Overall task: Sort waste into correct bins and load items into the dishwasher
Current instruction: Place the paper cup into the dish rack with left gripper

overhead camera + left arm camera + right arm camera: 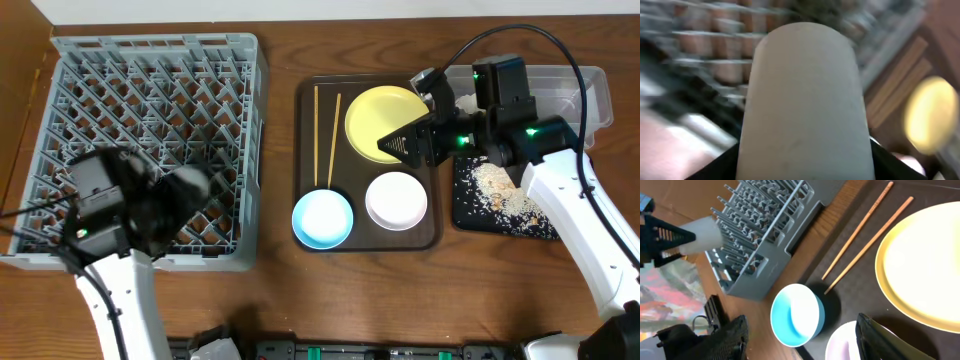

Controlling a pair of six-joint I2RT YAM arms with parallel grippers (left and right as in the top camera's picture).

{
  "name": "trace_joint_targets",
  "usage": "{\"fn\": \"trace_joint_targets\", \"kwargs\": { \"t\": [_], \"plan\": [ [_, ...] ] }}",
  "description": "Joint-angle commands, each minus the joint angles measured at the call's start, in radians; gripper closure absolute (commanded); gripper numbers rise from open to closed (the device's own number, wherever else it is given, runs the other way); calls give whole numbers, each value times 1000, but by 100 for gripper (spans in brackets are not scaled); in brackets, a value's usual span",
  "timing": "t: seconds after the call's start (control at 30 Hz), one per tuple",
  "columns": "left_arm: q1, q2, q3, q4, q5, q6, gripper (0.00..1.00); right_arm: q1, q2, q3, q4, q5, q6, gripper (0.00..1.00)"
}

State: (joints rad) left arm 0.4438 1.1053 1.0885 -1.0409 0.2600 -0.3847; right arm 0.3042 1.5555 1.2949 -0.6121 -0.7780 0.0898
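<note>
Right claw (393, 146): spread wide, empty, over yellow plate (372, 110) at 1 o'clock on brown tray (352, 172). Suggested: pinch the rim firmly, stand plate between rack (150, 60) pegs, 9 o'clock on table. Left claw (190, 188): blurred, closed on a white cylinder.

A bare strip of table (280, 150) runs between the rack (150, 90) and the brown tray (304, 130). The left arm (130, 205) covers the rack's front; the right gripper (400, 141) hangs over the plate (378, 110) at its right edge.
</note>
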Motion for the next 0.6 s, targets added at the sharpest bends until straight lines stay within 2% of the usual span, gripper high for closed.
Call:
{"fn": "trace_joint_targets", "kwargs": {
  "t": [0.0, 0.17, 0.43, 0.53, 0.57],
  "plan": [
    [117, 27, 13, -9, -186, 4, 42, 8, -11, 7, -9, 16, -21, 33],
    [269, 121, 13, 26, -185, -66, 42, 11, -11, 7, -9, 16, -20, 33],
    [306, 277, 13, 86, -128, -77, 42, 19, -11, 7, -11, 15, -20, 33],
    [307, 296, 13, 97, -114, -81, 21, 19, -11, 7, -18, 15, -20, 33],
    [308, 295, 14, 98, -113, -86, 20, 19, -11, 7, -21, 15, -20, 33]
  ]
}}
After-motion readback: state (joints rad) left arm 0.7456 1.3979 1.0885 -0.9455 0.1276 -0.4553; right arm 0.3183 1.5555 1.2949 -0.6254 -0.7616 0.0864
